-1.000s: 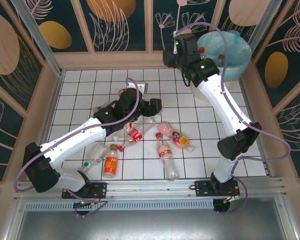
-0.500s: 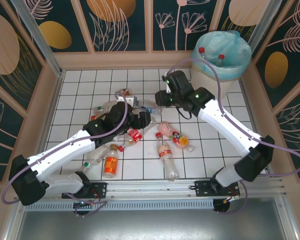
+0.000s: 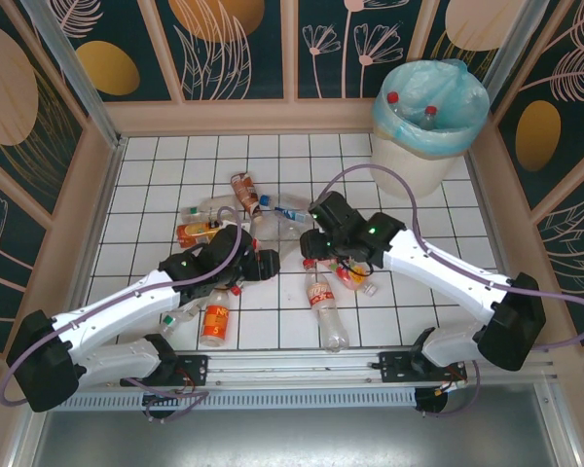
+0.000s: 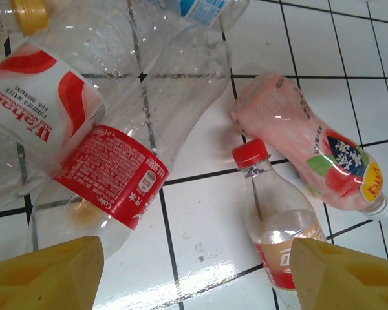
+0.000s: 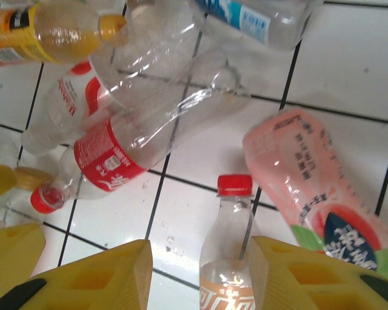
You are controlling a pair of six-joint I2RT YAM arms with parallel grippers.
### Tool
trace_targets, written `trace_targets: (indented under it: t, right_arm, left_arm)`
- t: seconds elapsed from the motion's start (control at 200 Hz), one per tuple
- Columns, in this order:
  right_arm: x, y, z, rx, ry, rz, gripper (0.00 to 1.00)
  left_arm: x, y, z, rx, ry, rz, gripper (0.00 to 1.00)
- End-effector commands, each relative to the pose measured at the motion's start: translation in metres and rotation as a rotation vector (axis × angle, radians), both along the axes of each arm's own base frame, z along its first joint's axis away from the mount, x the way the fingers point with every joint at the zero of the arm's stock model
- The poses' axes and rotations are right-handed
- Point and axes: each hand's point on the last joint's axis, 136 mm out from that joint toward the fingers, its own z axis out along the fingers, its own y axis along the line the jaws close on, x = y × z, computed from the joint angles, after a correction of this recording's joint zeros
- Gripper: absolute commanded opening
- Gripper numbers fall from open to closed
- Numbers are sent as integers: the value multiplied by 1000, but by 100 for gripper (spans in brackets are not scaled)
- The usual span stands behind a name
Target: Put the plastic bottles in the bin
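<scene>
Several plastic bottles lie on the tiled floor. My right gripper (image 5: 200,274) is low over them and open. Its yellow fingers (image 5: 310,271) straddle the neck of a red-capped bottle (image 5: 231,239) with an orange-red label, which lies closer to the right finger. That bottle (image 3: 321,297) lies next to a pink bottle (image 5: 310,187). My left gripper (image 4: 194,278) is open over bare tile. A red-labelled clear bottle (image 4: 113,174) lies by its left finger, and the red-capped bottle (image 4: 275,223) by its right. The bin (image 3: 430,136) stands at the far right with bottles (image 3: 428,115) inside.
More bottles lie at the back of the pile: an orange-labelled one (image 3: 190,232), a brown one (image 3: 243,187) and a blue-labelled one (image 3: 287,209). An orange bottle (image 3: 214,321) lies near the left arm. Both grippers (image 3: 321,243) are close together. Wooden walls (image 3: 107,185) ring the floor.
My right arm swung from the bin down to the bottle pile, and its jaws narrowed. My left gripper drew back toward the near edge and lowered.
</scene>
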Motion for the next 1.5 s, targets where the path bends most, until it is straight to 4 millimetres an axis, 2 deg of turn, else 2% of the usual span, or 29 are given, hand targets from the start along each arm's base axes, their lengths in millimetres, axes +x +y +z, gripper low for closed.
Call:
trace_targets:
  t: [0.0,0.26,0.54,0.776,0.891,1.111,1.496]
  right_arm:
    - [-3,6,-11,-10,11,-20,44]
    - [-7,6,-35,-78,48,-2,44]
    - [-6,9,-44,-99,68,8,44]
    - [-10,4,-63,-146,104,6,44]
    - [-10,7,-71,-160,128,18,44]
    - [-10,12,-80,-175,148,40,44]
    - [-11,10,-93,-199,180,45,45]
  left_arm:
    - [-2,2,-7,7,32,10,76]
    - [-2,0,-13,2,44,13,76]
    - [-4,4,-14,18,43,13,76]
    - [-5,11,-23,53,45,19,77]
    - [-3,11,-23,74,35,14,77]
    - [2,15,-19,115,13,18,77]
    - [-1,21,-26,117,23,35,78]
